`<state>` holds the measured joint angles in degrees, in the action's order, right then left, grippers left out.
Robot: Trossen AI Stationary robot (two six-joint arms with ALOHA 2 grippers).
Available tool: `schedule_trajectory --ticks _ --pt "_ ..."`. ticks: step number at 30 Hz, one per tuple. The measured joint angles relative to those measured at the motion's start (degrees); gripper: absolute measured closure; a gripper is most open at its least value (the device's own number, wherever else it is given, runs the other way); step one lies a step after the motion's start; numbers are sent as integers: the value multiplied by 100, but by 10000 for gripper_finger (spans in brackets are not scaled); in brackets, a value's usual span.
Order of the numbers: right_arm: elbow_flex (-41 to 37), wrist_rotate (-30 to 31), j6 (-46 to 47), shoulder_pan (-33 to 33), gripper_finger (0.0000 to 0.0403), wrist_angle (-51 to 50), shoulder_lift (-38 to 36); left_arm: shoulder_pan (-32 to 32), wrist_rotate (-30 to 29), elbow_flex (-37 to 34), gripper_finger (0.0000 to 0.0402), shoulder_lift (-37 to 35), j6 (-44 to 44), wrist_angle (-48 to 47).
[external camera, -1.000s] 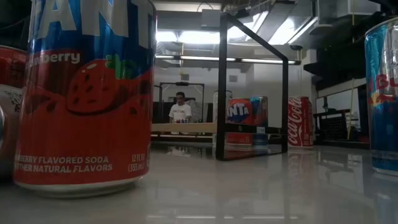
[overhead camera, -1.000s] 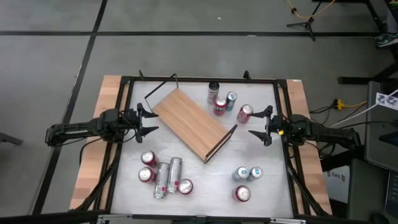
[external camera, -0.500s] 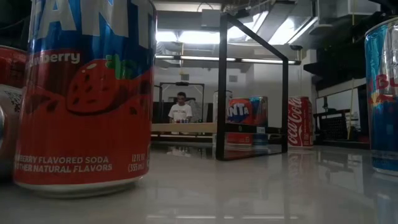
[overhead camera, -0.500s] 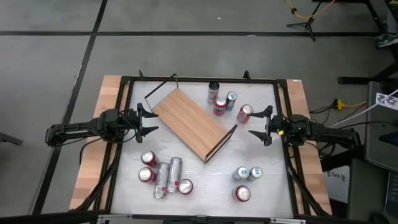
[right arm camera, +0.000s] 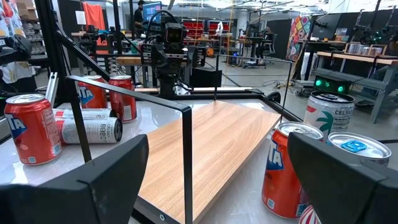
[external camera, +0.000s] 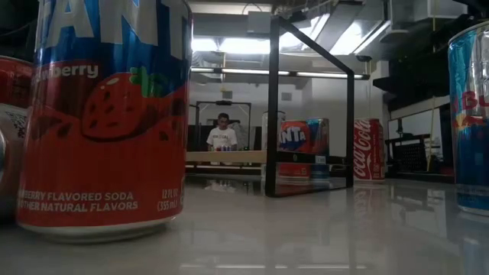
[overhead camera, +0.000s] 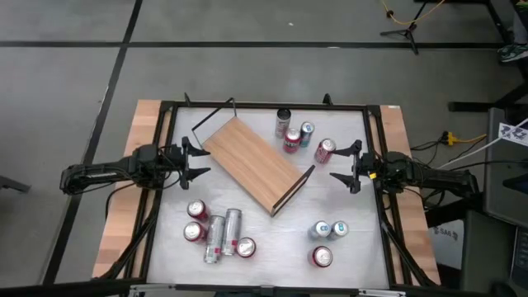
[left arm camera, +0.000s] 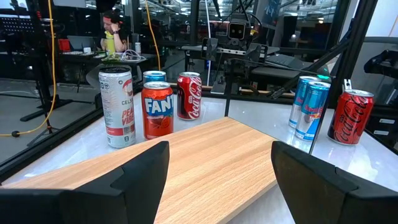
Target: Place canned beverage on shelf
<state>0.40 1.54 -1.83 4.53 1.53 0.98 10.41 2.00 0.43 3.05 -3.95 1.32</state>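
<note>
1. The shelf [overhead camera: 252, 162] lies bare, diagonal, mid-tabletop [overhead camera: 346, 264]; cans stand and lie around it.
2. The left gripper [overhead camera: 198, 161] and right gripper [overhead camera: 337, 167], both spread and empty, flank it.
3. The nearest red can [overhead camera: 324, 150] looks rigid, smooth, probably slippery; best gripped mid-body across its width.

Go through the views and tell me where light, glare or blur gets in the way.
High view: even light, cans and shelf crisp. Low view: backlit by ceiling lights, the near Fanta can looms large, and the white tabletop mirrors the glare. Left wrist view: own fingers dark and soft. Right wrist view: own fingers dark and soft.
</note>
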Motion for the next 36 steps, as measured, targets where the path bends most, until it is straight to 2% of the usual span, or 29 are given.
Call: schedule_trajectory --ticks 5,15,20,24,30,36 --pt "0 -17 50 0 29 1 0 2 0 0 125 0 0 0" --pt "-2 -254 1053 -1 29 10 0 2 0 1 125 -1 -193 0" --pt "-2 -258 1833 -1 29 859 0 2 -2 0 125 0 -251 0" --pt "5 -253 1792 -1 29 1511 -3 2 0 1 125 0 -256 0" --pt "347 207 1763 -1 29 1465 3 2 0 1 125 0 -256 0" --pt "921 338 1223 -1 29 1465 269 0 0 0 125 0 -256 0"
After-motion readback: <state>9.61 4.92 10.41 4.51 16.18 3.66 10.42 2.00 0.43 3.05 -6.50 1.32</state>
